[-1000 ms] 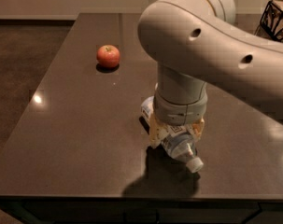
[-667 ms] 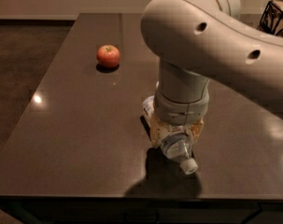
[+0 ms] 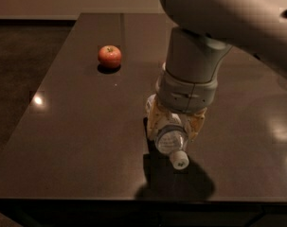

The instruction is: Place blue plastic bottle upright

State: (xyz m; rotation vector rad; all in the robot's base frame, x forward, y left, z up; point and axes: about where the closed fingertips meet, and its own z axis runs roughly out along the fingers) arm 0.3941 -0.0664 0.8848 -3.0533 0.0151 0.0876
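Gripper (image 3: 175,126) clamped around the clear plastic bottle (image 3: 170,141), white cap tilted toward the camera above the glossy dark worktop (image 3: 76,141); round red apple (image 3: 109,56) well apart.

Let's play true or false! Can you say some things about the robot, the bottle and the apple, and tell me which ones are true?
1. The small clear plastic bottle stands upright on the dark table. False: it is tilted, with its white cap pointing towards the camera.
2. The gripper holds the bottle, with its fingers on both sides of it. True.
3. The round red apple touches the bottle. False: it sits apart, further back and to the left in the picture.
4. The bottle has lost its cap. False: the white cap is on.
5. The apple rests on the table. True.
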